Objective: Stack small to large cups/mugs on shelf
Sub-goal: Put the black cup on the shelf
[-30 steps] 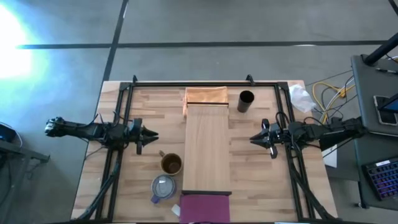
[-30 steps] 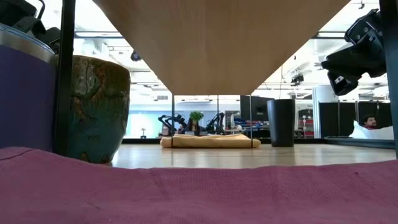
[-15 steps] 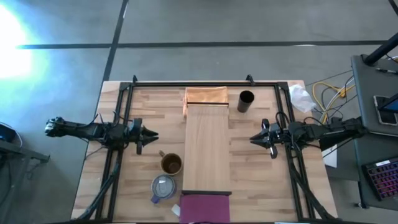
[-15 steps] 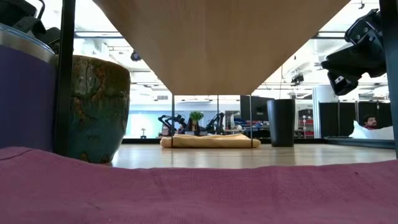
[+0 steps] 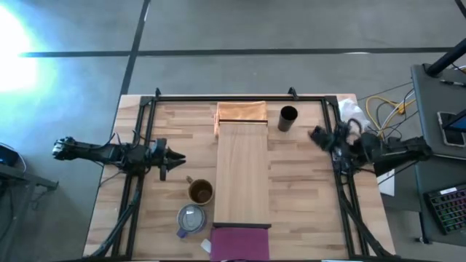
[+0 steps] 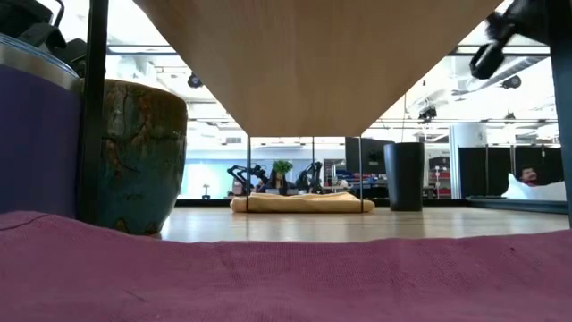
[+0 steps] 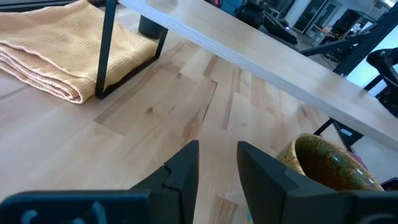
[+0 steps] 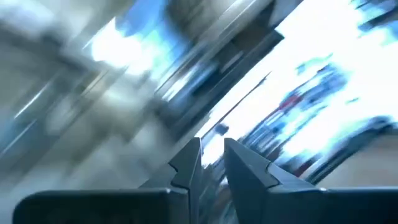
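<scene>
The small dark cup (image 5: 288, 118) stands on the table right of the shelf's far end; it also shows in the low view (image 6: 404, 176). The brown mug (image 5: 201, 192) and the grey-blue mug (image 5: 191, 219) stand on the table left of the shelf's near end. The shelf (image 5: 244, 171) is a long light-wood plank raised on black legs. My left gripper (image 5: 178, 158) is slightly open and empty, left of the shelf and a little beyond the brown mug (image 7: 326, 165). My right gripper (image 5: 314, 135) is slightly open and empty, in the air near the dark cup, to its right.
A folded tan cloth (image 7: 56, 50) lies on the table at the shelf's far end. A magenta cloth (image 5: 240, 244) lies at the near edge. A black frame (image 5: 218, 97) runs round the table. White crumpled material and cables (image 5: 353, 115) lie at the far right.
My right gripper has risen and swung toward the table's far edge, nearer the dark cup, tipping upward; its wrist view is blurred by the motion. The cups and the shelf have kept still.
</scene>
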You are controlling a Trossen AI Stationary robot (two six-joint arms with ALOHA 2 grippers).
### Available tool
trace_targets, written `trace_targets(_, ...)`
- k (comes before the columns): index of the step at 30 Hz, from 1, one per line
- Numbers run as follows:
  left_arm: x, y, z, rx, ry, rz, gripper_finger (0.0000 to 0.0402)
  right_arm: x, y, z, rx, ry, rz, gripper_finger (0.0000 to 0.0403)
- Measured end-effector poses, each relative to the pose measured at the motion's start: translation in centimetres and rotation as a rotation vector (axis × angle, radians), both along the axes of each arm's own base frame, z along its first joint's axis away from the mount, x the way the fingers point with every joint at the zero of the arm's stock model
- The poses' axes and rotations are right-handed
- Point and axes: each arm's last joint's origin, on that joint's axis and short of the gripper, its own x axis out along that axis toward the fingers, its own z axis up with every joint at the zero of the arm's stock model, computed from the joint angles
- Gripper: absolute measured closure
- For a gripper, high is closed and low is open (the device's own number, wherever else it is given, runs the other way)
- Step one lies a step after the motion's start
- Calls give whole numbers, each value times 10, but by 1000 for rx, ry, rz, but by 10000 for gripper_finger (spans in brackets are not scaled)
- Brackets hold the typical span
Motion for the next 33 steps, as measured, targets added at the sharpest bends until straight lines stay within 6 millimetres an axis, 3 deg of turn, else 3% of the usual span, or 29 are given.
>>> trace_targets(2, 0, 0, 0, -1, -9, 0, 307, 4, -3, 15, 42, 55, -35, 339)
trace_targets(6, 1, 0, 1, -2, -16, 0, 307, 13, 0, 40, 38, 251, 87, 339)
trace_targets(9, 1, 0, 1, -3, -18, 0, 307, 14, 1, 70, 65, 195, 47, 339)
trace_targets(14, 1, 0, 1, -2, -17, 0, 307, 27, -7, 127, -143, 105, -271, 339)
trace_targets(17, 1, 0, 1, -3, -22, -1, 307, 36, -14, 159, -98, 166, -517, 340)
trace_targets(20, 1, 0, 2, -4, -27, 0, 307, 55, -15, 182, -167, 255, -599, 340)
trace_targets(22, 1, 0, 2, -4, -23, 0, 307, 74, -18, 187, -258, 414, -622, 340)
trace_targets(24, 1, 0, 2, -4, -26, 0, 307, 86, -28, 184, -192, 612, -600, 340)
trace_targets(29, 1, 0, 2, -4, -27, 0, 307, 82, -58, 166, 59, 1184, -707, 330)
trace_targets(33, 1, 0, 2, -4, -26, 0, 307, 84, -72, 158, 171, 1480, -650, 298)
